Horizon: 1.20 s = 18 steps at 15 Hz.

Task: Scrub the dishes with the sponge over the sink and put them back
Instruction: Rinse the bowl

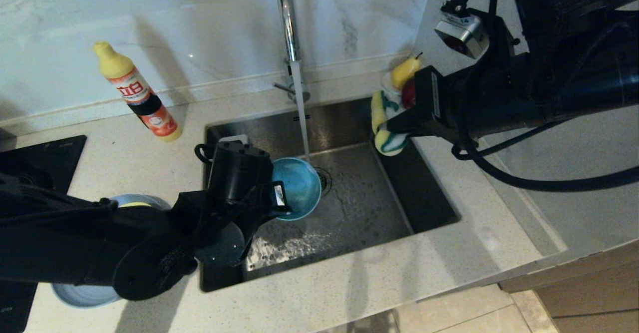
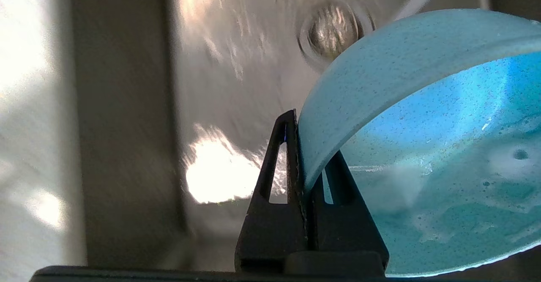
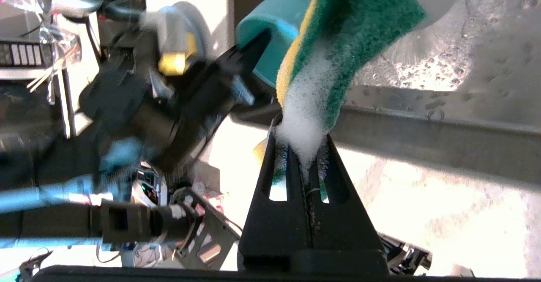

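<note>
Over the steel sink, my left gripper is shut on the rim of the teal-blue bowl. The bowl is tilted on its side by the running water, with suds inside it. At the sink's far right edge my right gripper is shut on the foamy yellow-and-green sponge, apart from the bowl. On the counter to the left, the yellow bowl sits on the grey-blue plate; my left arm hides most of both.
A chrome tap rises behind the sink, over the drain. A dish-soap bottle stands at the back left. A saucer with fruit sits behind the sponge. A black hob is at the far left.
</note>
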Available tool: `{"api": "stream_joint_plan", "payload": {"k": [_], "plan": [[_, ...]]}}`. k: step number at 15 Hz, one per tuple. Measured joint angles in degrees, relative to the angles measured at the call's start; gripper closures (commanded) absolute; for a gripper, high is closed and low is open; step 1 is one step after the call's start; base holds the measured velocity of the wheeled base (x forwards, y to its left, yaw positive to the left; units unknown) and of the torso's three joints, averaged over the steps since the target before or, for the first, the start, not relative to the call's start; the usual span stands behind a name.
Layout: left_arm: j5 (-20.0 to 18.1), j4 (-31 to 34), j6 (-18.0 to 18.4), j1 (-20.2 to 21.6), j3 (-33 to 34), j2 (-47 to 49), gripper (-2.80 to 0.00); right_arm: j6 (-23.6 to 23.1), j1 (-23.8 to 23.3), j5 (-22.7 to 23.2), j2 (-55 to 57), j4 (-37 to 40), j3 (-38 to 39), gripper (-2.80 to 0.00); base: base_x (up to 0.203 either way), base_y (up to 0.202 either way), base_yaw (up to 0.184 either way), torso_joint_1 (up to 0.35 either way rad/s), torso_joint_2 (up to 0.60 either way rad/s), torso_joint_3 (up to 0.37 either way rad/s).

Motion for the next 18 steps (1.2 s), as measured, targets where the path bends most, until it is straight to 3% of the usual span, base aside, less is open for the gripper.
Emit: {"api": "stream_joint_plan", "payload": {"k": [4, 9, 14, 18], "plan": [[-12.1, 20.1, -13.0, 3.5, -11.4, 0.5, 0.0, 0.0, -0.5, 0.3, -4.0, -0.5, 6.4, 0.0, 0.0, 0.0, 0.0, 0.0, 0.0, 0.0], [-16.5, 33.4, -21.6, 6.9, -24.2, 6.0, 0.0, 0.0, -0.8, 0.5, -8.9, -7.7, 16.0, 0.0, 0.0, 0.0, 0.0, 0.0, 0.0, 0.0], [-19.2, 41.9, -24.3, 9.8, -36.5, 12.1, 0.0, -0.4, -1.5, 0.5, -12.3, -14.0, 24.4, 0.0, 0.0, 0.0, 0.0, 0.0, 0.0, 0.0], [-20.6, 48.8, -25.6, 10.8, -46.6, 17.0, 0.0, -0.5, -4.7, 3.2, -12.7, -15.8, 25.9, 0.0, 0.0, 0.0, 0.0, 0.0, 0.0, 0.0]]}}
